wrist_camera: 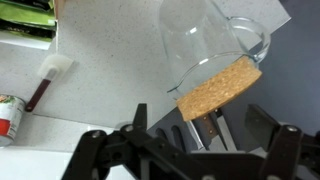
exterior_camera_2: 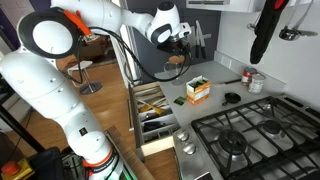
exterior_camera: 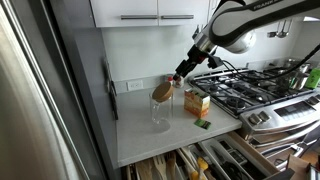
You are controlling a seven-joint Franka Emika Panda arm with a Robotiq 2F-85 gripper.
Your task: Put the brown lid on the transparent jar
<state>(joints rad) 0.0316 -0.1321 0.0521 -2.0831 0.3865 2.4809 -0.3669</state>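
Observation:
The transparent jar point(exterior_camera: 160, 114) stands upright on the white counter, left of an orange-yellow box point(exterior_camera: 197, 101). The brown lid point(exterior_camera: 161, 91), a cork disc, lies tilted across the jar's mouth, one edge higher than the other. In the wrist view the lid point(wrist_camera: 220, 87) slants over the rim of the glass jar point(wrist_camera: 205, 35). My gripper point(exterior_camera: 180, 72) hangs just above and beside the lid, and its fingers point(wrist_camera: 140, 120) stand wide apart with nothing clamped between them. In an exterior view the gripper point(exterior_camera_2: 181, 42) hovers over the jar point(exterior_camera_2: 172, 66).
A gas stove point(exterior_camera: 262, 90) borders the counter, and an open drawer point(exterior_camera: 200, 160) of utensils juts out below it. A green packet point(exterior_camera: 203, 123) lies by the box. In the wrist view a red-handled tool point(wrist_camera: 45, 85) and a small tin can point(wrist_camera: 8, 115) rest on the counter.

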